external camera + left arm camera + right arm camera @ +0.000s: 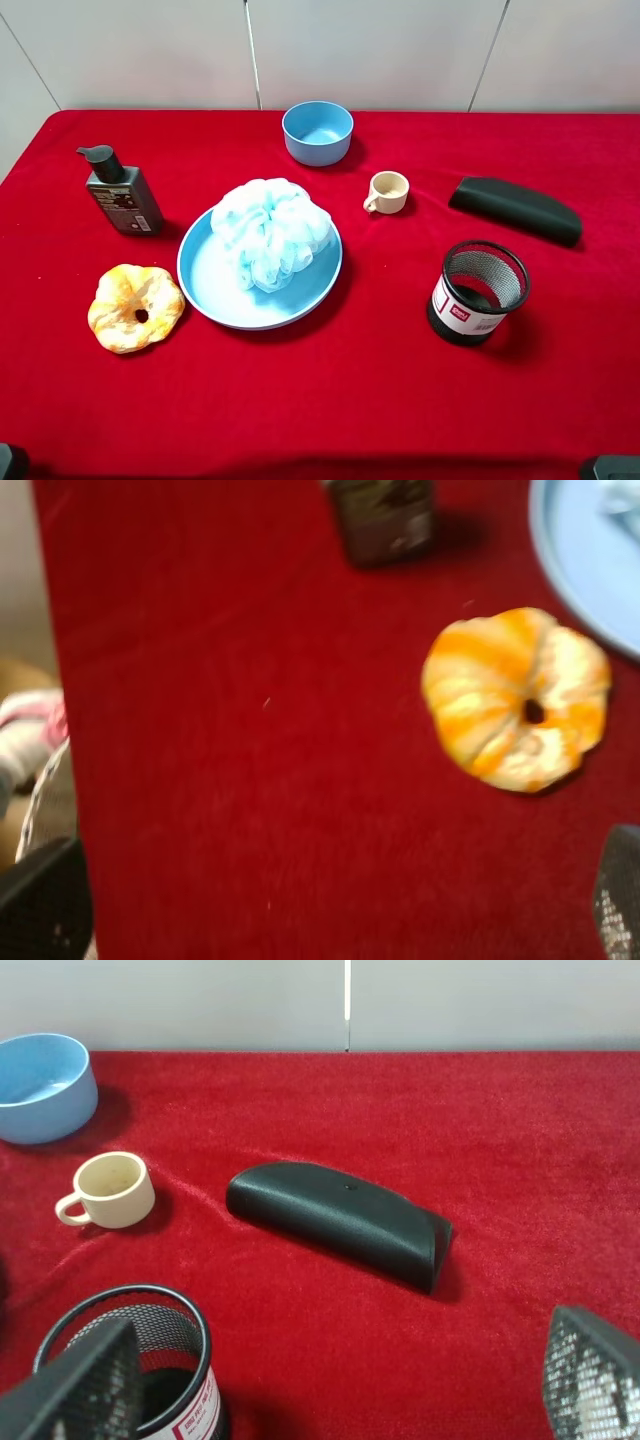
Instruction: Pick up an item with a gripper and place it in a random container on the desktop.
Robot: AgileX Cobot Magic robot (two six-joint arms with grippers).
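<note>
The light blue and white mesh pouf (270,232) lies inside the wide light blue plate (215,285) on the red cloth (330,400), left of centre. No gripper touches it. Both arms are drawn back to the near edge; only dark bits show at the bottom corners of the high view. In the left wrist view my left gripper (330,920) is open and empty over bare cloth, with the plate's rim (585,570) at the far corner. In the right wrist view my right gripper (330,1390) is open and empty, with fingers (595,1380) wide apart.
An orange-yellow scrunchie (135,307) and a dark pump bottle (122,192) lie left of the plate. A small blue bowl (318,132) stands at the back, with a cream cup (387,192), a black case (515,209) and a black mesh cup (478,292) on the right.
</note>
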